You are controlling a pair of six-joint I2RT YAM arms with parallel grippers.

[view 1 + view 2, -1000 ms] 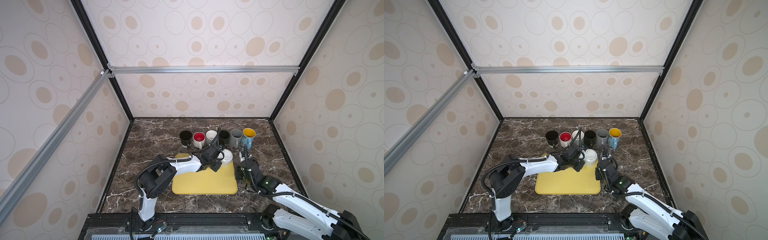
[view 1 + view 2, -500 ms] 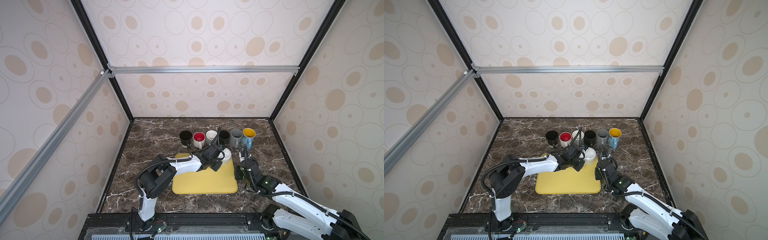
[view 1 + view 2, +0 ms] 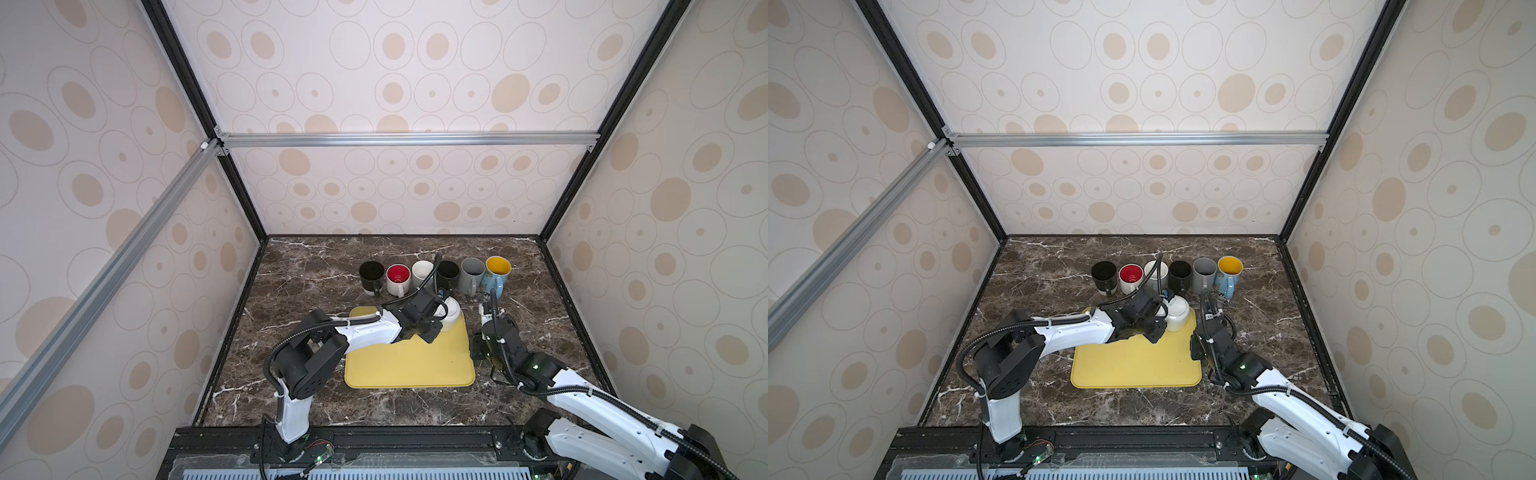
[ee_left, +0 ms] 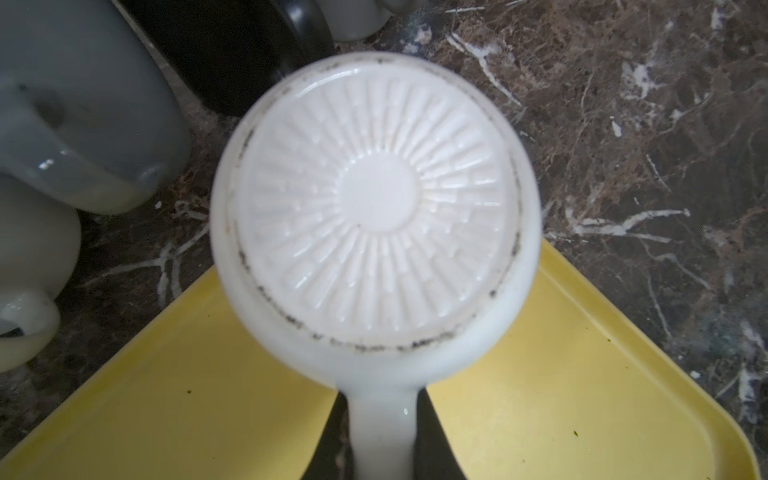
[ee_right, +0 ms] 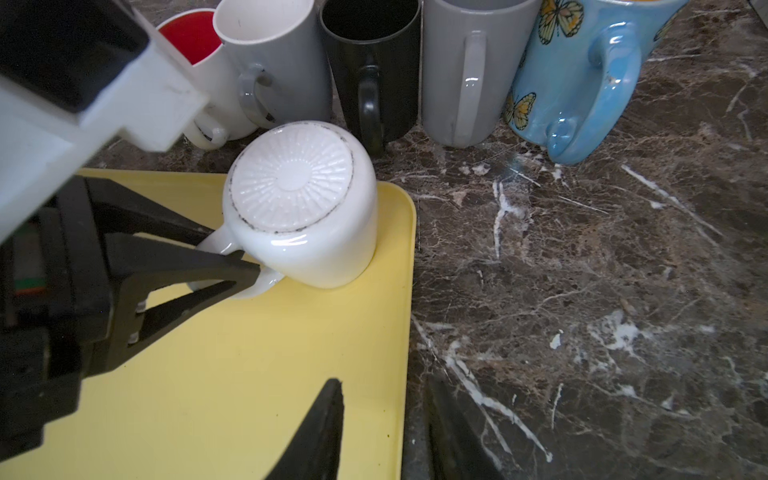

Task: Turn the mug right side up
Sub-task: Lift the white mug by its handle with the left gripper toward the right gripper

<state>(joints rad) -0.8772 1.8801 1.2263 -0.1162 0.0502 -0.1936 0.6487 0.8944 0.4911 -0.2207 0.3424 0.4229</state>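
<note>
White mug (image 5: 303, 232) base-up, its handle (image 5: 214, 245) inside the closed left hand (image 5: 247, 268).

7 mugs (image 3: 452, 318), 1 yel. tray (image 3: 409, 368)

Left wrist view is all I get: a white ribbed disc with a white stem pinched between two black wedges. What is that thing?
Observer: A white mug standing bottom-up on a corner of the yellow tray; the disc is its base.
Operator: And the stem?
Observer: It is the mug's loop handle, seen edge-on by you; the left gripper is shut on it.
Operator: Is the other arm helping?
Observer: No. The right gripper hangs apart from the mug, jaws parted, above the tray's edge.
</note>
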